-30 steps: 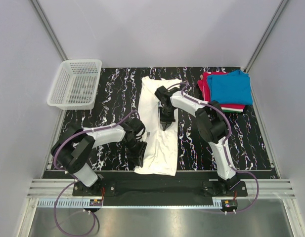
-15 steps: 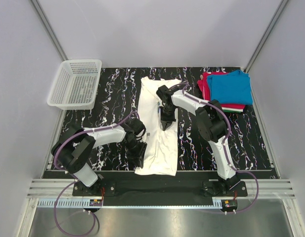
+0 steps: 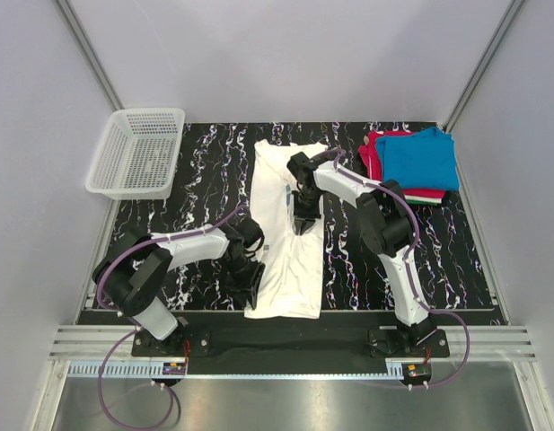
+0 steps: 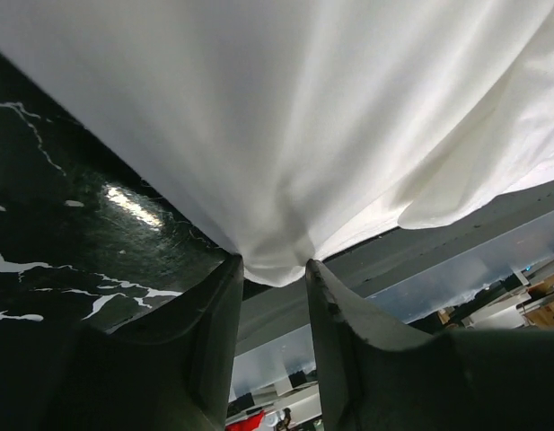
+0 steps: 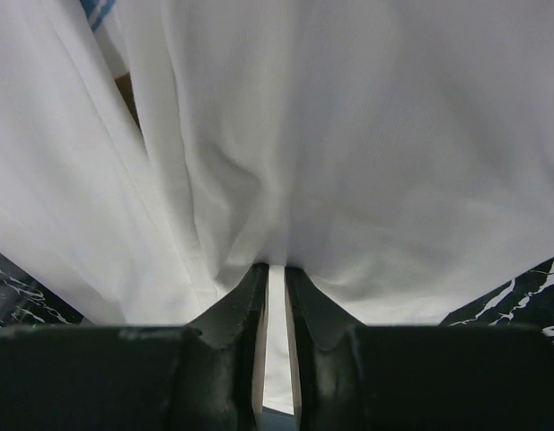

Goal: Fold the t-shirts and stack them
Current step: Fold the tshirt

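Observation:
A white t-shirt (image 3: pixel 285 260) lies in a long folded strip down the middle of the black marbled table (image 3: pixel 205 180). My left gripper (image 3: pixel 248 289) sits low at the strip's near left edge. In the left wrist view its jaws stand partly apart, and a bunched corner of the white t-shirt (image 4: pixel 303 108) fills the space between the tips of the left gripper (image 4: pixel 275 265). My right gripper (image 3: pixel 301 224) points down on the strip's middle. In the right wrist view the right gripper (image 5: pixel 277 268) shows a narrow slit, and the white t-shirt (image 5: pixel 348 135) puckers at its tips.
A folded blue t-shirt (image 3: pixel 420 157) lies on a folded red one (image 3: pixel 375 153) at the back right. A white mesh basket (image 3: pixel 137 153) stands at the back left. The shirt's hem reaches just past the table's near edge.
The right jaws have parted from shut to a slit, and that gripper has shifted slightly along the strip. The left jaws have widened a little at the shirt's edge.

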You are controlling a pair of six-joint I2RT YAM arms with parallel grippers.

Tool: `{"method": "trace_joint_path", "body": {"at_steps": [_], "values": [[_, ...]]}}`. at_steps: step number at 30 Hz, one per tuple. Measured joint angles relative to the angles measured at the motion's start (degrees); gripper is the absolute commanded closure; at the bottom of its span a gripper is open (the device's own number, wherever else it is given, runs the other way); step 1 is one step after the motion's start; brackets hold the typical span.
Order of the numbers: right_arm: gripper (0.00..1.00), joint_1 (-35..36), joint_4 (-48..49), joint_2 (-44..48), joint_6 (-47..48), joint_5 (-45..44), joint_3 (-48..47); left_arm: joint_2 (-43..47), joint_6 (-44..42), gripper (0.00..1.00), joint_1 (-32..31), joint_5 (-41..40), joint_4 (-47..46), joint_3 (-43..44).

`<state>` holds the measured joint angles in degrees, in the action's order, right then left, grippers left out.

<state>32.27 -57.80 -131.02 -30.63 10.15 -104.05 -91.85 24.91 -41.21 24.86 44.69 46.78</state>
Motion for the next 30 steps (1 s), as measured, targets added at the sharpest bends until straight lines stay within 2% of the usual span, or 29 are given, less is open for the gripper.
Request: {"method": "trace_joint_path", "body": {"at_steps": [11, 20, 21, 22, 26, 30], "values": [[0.77, -0.85, -0.13, -0.31, 0.48, 1.25, -0.48, -0.81, -0.66, 0.6, 0.0, -1.2, 1.86, 1.92], [0.76, -1.2, -0.57, 3.48, 1.57, 1.01, 0.9, -2.49, -0.63, 0.58, -0.02, -2.27, 4.46, 9.33], [0.76, -1.2, -1.88, 4.63, 1.9, 0.74, 0.17, -2.49, -0.63, 0.57, 0.04, -2.8, 5.25, 11.02], [0.7, -1.25, -3.21, 5.57, 2.25, 0.37, -0.96, -2.49, -0.63, 0.57, 0.24, -3.39, 5.86, 12.81], [0.61, -1.77, -8.52, 10.69, 4.13, -1.7, -11.72, -2.25, -0.68, 0.56, 2.56, -5.42, 8.0, 20.48], [0.61, -5.4, -9.84, 15.91, 6.34, -3.65, -20.92, -2.49, -0.46, 0.53, 9.31, -7.41, 9.73, 29.66]]}}
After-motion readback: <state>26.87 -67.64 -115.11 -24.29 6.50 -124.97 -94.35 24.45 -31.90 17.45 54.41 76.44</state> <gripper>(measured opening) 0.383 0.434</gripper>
